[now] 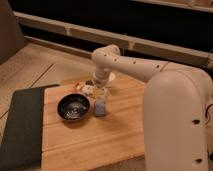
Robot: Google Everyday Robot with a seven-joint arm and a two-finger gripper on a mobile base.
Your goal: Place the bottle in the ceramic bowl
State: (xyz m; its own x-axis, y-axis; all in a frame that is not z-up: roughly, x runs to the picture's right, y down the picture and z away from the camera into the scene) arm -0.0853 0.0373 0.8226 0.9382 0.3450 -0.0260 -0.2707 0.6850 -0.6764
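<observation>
The black ceramic bowl (74, 107) sits on the left part of the wooden board. My gripper (95, 91) hangs just above and to the right of the bowl's far rim. It is shut on the small white bottle (88, 90), which pokes out to the left, off the board. The white arm comes down from the right and hides part of the grip.
A flat blue rectangular object (100, 107) lies right of the bowl. A white cup (111, 77) peeks out behind the arm. A small dark item (89, 81) and an orange bit (76, 86) lie at the board's far edge. A dark mat (22, 122) borders the wooden board (100, 145) on the left.
</observation>
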